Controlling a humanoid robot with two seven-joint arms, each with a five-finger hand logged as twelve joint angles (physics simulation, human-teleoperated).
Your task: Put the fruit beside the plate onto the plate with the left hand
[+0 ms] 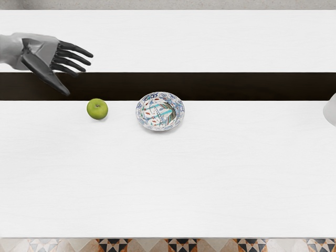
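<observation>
Tiled floor [184, 245], white table [168, 178], apple [97, 108] beside plate [179, 111], left robot hand [52, 58]

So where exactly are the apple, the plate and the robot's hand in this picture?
apple [97, 108]: head view, middle of its green skin.
plate [160, 111]: head view, its bare painted middle.
left hand [50, 59]: head view, the dark palm behind the spread fingers.

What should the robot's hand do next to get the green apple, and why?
Probably move the open left hand down and rightward until it hovers over the round green apple. The hand is up by the dark gap, holding nothing; the apple lies left of the patterned ceramic plate, not touching it.
</observation>
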